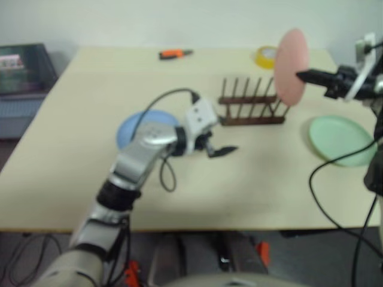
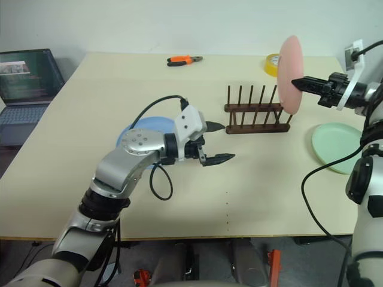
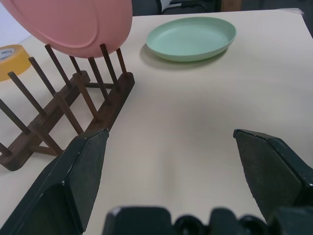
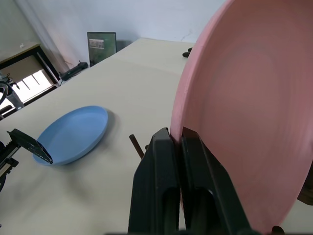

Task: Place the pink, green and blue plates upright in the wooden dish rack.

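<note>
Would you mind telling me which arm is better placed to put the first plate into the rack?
The right. Its gripper already pinches the pink plate upright above the wooden dish rack's right end. The left gripper is open and empty, short of the rack.

Even, soft room light falls over the table [image 2: 251,197], shadows under things faint, while the left eye view looks hazy and blurred

table [image 2: 72,179]: pale beige | wall [image 2: 179,24]: plain white | laptop [image 2: 24,78]: open beside table
</note>
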`<move>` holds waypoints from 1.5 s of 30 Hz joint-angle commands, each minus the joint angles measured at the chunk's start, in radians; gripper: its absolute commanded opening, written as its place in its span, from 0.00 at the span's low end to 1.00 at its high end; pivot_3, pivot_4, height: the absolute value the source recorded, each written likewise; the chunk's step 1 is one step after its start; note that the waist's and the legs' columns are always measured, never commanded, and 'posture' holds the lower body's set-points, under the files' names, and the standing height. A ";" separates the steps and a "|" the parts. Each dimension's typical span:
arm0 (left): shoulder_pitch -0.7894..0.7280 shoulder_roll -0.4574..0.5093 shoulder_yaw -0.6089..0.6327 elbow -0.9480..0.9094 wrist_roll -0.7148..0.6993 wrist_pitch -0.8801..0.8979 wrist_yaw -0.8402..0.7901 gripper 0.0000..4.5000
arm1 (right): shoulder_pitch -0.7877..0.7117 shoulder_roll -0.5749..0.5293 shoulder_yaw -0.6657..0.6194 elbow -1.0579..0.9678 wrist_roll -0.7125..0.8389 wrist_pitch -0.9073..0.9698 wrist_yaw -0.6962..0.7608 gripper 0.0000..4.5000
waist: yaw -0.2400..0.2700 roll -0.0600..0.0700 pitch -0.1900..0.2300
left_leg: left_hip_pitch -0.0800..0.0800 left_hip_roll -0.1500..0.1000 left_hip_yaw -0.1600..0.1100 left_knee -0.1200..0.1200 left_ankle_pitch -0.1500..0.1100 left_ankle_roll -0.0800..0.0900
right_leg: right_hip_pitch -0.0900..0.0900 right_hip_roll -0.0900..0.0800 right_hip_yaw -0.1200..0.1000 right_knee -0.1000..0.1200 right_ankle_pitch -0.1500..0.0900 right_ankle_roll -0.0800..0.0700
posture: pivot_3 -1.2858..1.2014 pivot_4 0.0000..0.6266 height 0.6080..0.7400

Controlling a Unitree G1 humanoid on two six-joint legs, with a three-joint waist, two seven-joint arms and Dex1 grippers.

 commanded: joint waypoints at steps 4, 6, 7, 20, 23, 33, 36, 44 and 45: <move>-0.009 -0.002 0.003 -0.042 0.004 -0.010 0.003 1.00 | -0.016 -0.012 0.004 -0.052 0.000 0.015 -0.009 0.20 | 0.000 0.000 0.000 | 0.000 0.000 0.000 0.000 0.000 0.000 | 0.000 0.000 0.000 0.000 0.000 0.000 | 0.52 0.24 1.00; -0.010 -0.003 0.001 -0.041 0.004 -0.011 0.002 1.00 | -0.017 -0.017 0.001 -0.048 0.001 0.016 -0.010 0.37 | 0.000 0.000 0.000 | 0.000 0.000 0.000 0.000 0.000 0.000 | 0.000 0.000 0.000 0.000 0.000 0.000 | 0.52 0.24 1.00; -0.010 -0.004 0.001 -0.040 0.004 -0.011 0.002 1.00 | -0.017 -0.019 0.000 -0.047 0.001 0.014 -0.011 0.44 | 0.000 0.000 0.000 | 0.000 0.000 0.000 0.000 0.000 0.000 | 0.000 0.000 0.000 0.000 0.000 0.000 | 0.52 0.24 1.00; -0.008 0.001 0.000 -0.035 0.003 -0.017 -0.005 1.00 | -0.005 -0.028 -0.010 -0.025 -0.019 -0.109 -0.097 0.99 | 0.000 0.000 0.000 | 0.000 0.000 0.001 0.000 0.000 0.000 | 0.000 0.000 0.001 0.000 0.000 0.000 | 0.52 0.24 1.00; -0.007 0.003 0.001 -0.033 0.004 -0.020 -0.006 1.00 | -0.004 -0.032 -0.013 -0.027 -0.021 -0.141 -0.109 0.99 | 0.000 0.000 0.000 | 0.000 0.000 0.001 -0.001 0.000 0.000 | 0.000 0.000 0.001 0.000 0.000 0.000 | 0.52 0.24 1.00; -0.017 -0.008 -0.007 -0.026 0.006 -0.023 -0.005 1.00 | -0.007 -0.081 0.002 -0.034 -0.062 -0.216 -0.145 0.99 | -0.001 0.000 0.000 | 0.001 0.000 0.002 -0.001 0.000 0.000 | 0.000 0.000 0.001 0.000 0.000 0.000 | 0.52 0.24 1.00; -0.024 -0.014 -0.009 -0.022 0.007 -0.024 -0.007 1.00 | 0.009 -0.109 0.001 -0.056 -0.070 -0.219 -0.141 0.99 | 0.000 0.000 0.000 | 0.001 0.000 0.002 -0.001 0.000 0.000 | 0.000 0.000 0.001 0.000 0.000 0.000 | 0.52 0.24 1.00; -0.027 -0.040 -0.015 -0.021 -0.011 -0.029 -0.019 1.00 | 0.234 -0.210 -0.018 -0.407 -0.017 0.011 -0.085 0.99 | 0.003 0.000 0.000 | 0.001 0.000 0.002 -0.001 0.000 0.000 | 0.000 0.000 0.001 -0.001 0.000 0.000 | 0.52 0.24 1.00; -0.025 -0.051 -0.024 -0.022 -0.011 -0.031 -0.021 1.00 | 0.297 -0.217 -0.024 -0.482 -0.010 0.044 -0.095 0.99 | 0.003 0.000 0.000 | 0.001 0.000 0.002 -0.001 0.000 0.000 | 0.001 0.000 0.001 -0.001 0.000 0.000 | 0.52 0.24 1.00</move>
